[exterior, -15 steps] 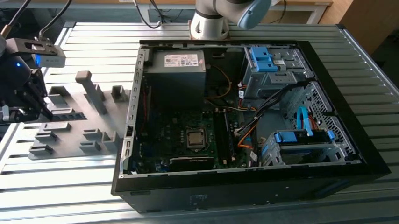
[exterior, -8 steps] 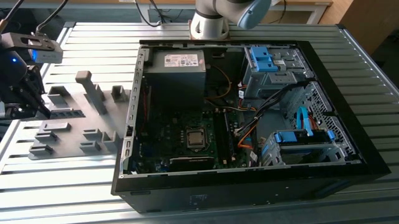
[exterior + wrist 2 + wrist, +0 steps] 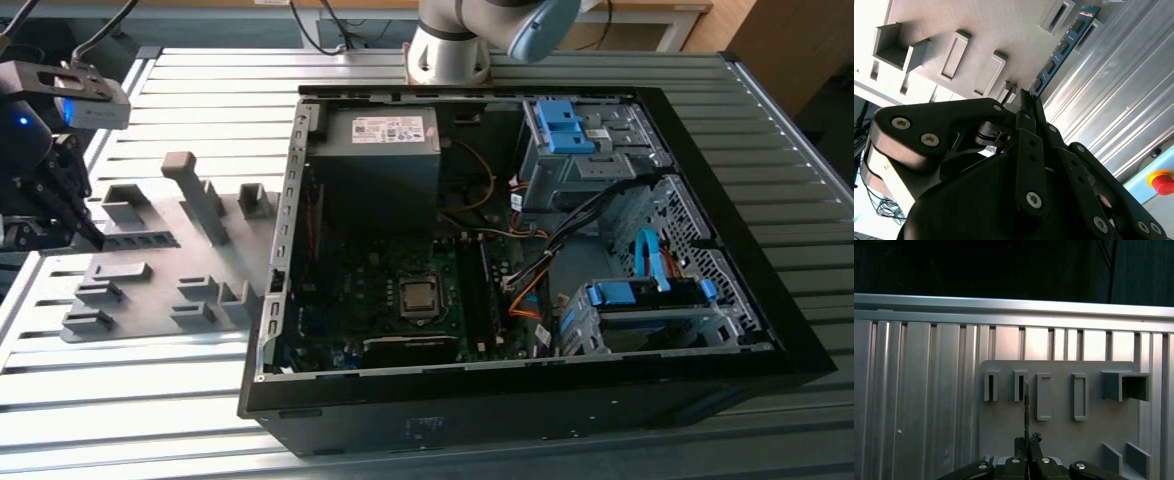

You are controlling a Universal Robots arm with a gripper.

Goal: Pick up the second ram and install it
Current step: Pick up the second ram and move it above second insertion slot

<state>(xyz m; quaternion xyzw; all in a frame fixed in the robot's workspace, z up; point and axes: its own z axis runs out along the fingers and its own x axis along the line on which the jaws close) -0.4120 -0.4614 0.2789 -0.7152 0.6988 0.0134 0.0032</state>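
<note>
In the exterior view the computer case (image 3: 534, 400) lies on the worktop (image 3: 160, 400), with the arm's base (image 3: 447, 50) behind it at twelve o'clock. The holder plate (image 3: 160, 290) lies on the worktop at nine o'clock from the case, just beside its wall. Inside the case the power supply (image 3: 380, 140) sits at twelve o'clock of the motherboard (image 3: 387, 290), with one drive cage (image 3: 587, 140) at two o'clock and a second drive cage (image 3: 654, 315) at three. The gripper (image 3: 74, 235) hangs over the plate's nine o'clock edge (the side away from the case). In the second wrist view the second ram (image 3: 1064, 47) sticks out from between the jaws, over the plate beside its holder blocks (image 3: 954, 55).
</note>
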